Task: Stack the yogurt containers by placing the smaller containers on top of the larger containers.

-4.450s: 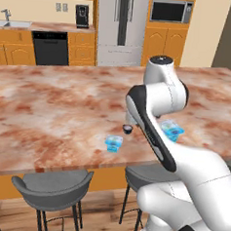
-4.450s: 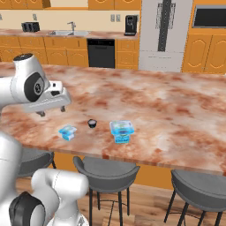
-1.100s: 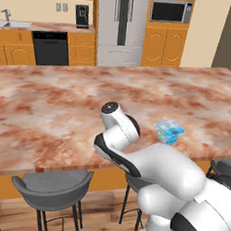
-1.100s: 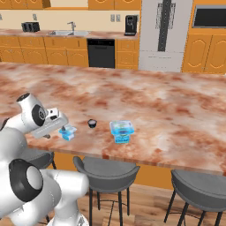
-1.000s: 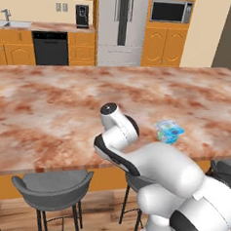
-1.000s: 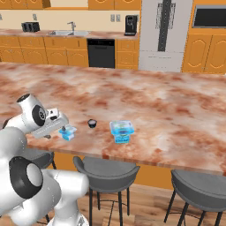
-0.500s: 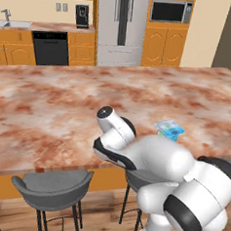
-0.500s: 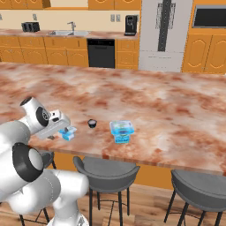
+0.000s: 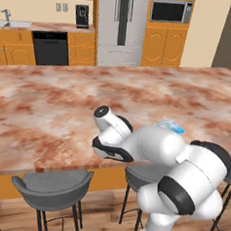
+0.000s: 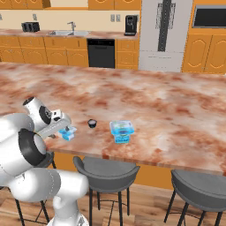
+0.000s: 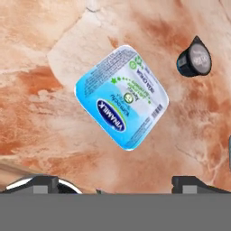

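Observation:
The small light-blue and white yogurt pack point(image 11: 122, 97) lies flat on the marble counter, label up, ahead of my fingers. My gripper point(image 11: 118, 185) is open, its two dark fingertips point(image 11: 43, 182) standing wide apart short of the pack and nothing between them. The tiny dark round cup point(image 11: 195, 57) sits just beyond the pack. From the right base view, my gripper point(image 10: 65, 128) hangs low near the small pack point(image 10: 69, 133), with the cup point(image 10: 92, 123) and the wider green-marked pack point(image 10: 121, 131) further right. This wider pack point(image 9: 169, 126) peeks out behind my arm.
The packs stand near the front edge of the long marble counter point(image 10: 167, 101). Grey bar stools point(image 10: 106, 167) point(image 10: 201, 187) point(image 9: 51, 186) are tucked under that edge. Cabinets, a sink and a fridge line the far wall.
My arm has come down from high above the counter and sunk a little lower near the small pack. The jaws have stayed open and the containers have not moved.

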{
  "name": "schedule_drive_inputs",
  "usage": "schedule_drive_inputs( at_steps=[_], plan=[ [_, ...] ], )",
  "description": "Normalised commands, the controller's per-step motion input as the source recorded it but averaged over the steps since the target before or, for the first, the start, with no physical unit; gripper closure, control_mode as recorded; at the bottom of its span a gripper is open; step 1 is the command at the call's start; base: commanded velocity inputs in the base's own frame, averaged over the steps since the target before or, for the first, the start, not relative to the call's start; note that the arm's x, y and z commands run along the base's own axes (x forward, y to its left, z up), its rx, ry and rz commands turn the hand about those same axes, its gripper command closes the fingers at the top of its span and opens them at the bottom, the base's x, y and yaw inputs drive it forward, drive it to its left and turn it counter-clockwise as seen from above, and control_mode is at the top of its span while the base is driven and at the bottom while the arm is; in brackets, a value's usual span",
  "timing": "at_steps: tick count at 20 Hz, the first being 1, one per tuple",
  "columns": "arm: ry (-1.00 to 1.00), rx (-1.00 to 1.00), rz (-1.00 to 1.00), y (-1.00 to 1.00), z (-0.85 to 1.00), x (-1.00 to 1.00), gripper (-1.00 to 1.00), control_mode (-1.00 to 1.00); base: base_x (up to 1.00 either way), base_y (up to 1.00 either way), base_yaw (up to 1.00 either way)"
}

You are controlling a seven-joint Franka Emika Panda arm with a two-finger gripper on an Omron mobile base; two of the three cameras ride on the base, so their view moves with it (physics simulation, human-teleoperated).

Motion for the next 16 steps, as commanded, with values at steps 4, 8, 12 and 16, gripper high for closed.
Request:
schedule_drive_inputs(
  at_steps=[4,8,12,16],
  plan=[
    [0.0,0.0,0.0,0.18,-0.08,0.15,-1.0,-1.0,0.0,0.0,0.0],
    [0.0,0.0,0.0,0.11,-0.11,0.16,-1.0,-1.0,0.0,0.0,0.0],
    [0.0,0.0,-0.01,0.03,-0.12,0.23,-1.0,-1.0,0.0,0.0,0.0],
    [0.0,0.0,-0.02,0.0,-0.09,0.23,-1.0,-1.0,0.0,0.0,0.0]
  ],
)
